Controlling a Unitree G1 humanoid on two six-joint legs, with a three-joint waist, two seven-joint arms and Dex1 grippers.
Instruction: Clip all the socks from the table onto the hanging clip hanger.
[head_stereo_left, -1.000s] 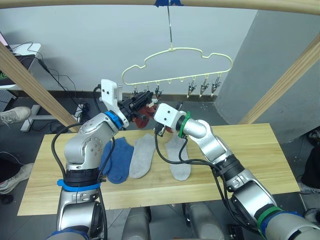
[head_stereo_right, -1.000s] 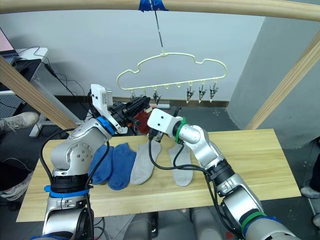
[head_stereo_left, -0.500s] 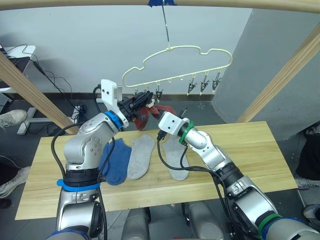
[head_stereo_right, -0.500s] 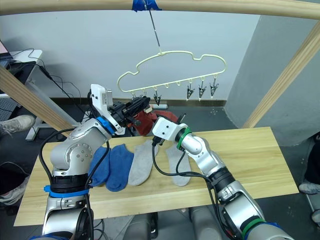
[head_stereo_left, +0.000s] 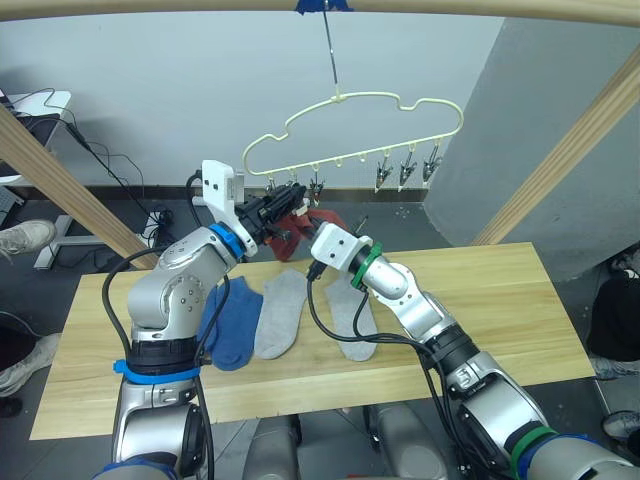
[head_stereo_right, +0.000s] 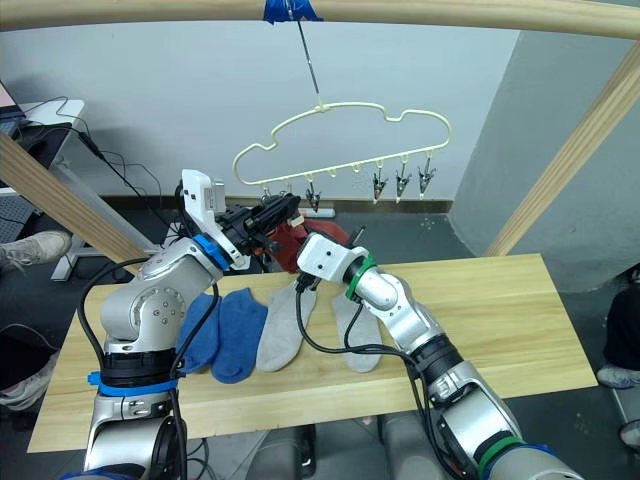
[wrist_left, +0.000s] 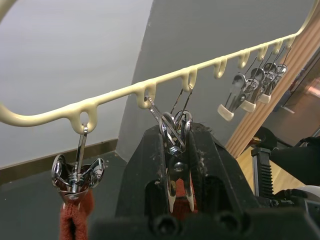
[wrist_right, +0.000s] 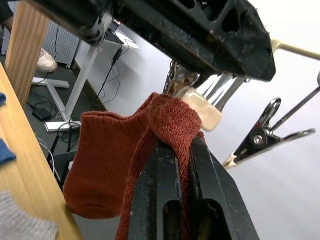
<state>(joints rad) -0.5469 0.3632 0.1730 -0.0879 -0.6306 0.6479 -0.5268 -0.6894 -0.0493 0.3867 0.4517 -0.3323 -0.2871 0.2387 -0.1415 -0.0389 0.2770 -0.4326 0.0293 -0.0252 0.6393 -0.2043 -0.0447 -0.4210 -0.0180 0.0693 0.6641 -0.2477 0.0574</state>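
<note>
The pale yellow-green clip hanger (head_stereo_left: 352, 108) hangs by its hook from the top beam. My left gripper (head_stereo_left: 284, 208) is shut on its second clip (wrist_left: 175, 144) from the left, squeezing it. The first clip (wrist_left: 75, 172) holds a rust-red sock (wrist_left: 75, 220). My right gripper (head_stereo_left: 308, 226) is shut on a second rust-red sock (wrist_right: 120, 160), held up against the squeezed clip's cream tips (wrist_right: 202, 107). Two blue socks (head_stereo_left: 232, 320) and two light grey socks (head_stereo_left: 277, 312) (head_stereo_left: 352, 320) lie side by side on the table (head_stereo_left: 500, 300).
Three free clips (head_stereo_left: 405, 170) hang at the hanger's right end. The round top beam with blue tape (head_stereo_left: 325, 5) and slanted wooden posts at left (head_stereo_left: 60, 175) and right (head_stereo_left: 565, 155) frame the space. A person's shoe (head_stereo_left: 20, 238) rests on the floor at left.
My right gripper has carried the rust-red sock a little to the left, up to the clip that the left gripper squeezes. The left arm has held still. The camera shifted slightly.
</note>
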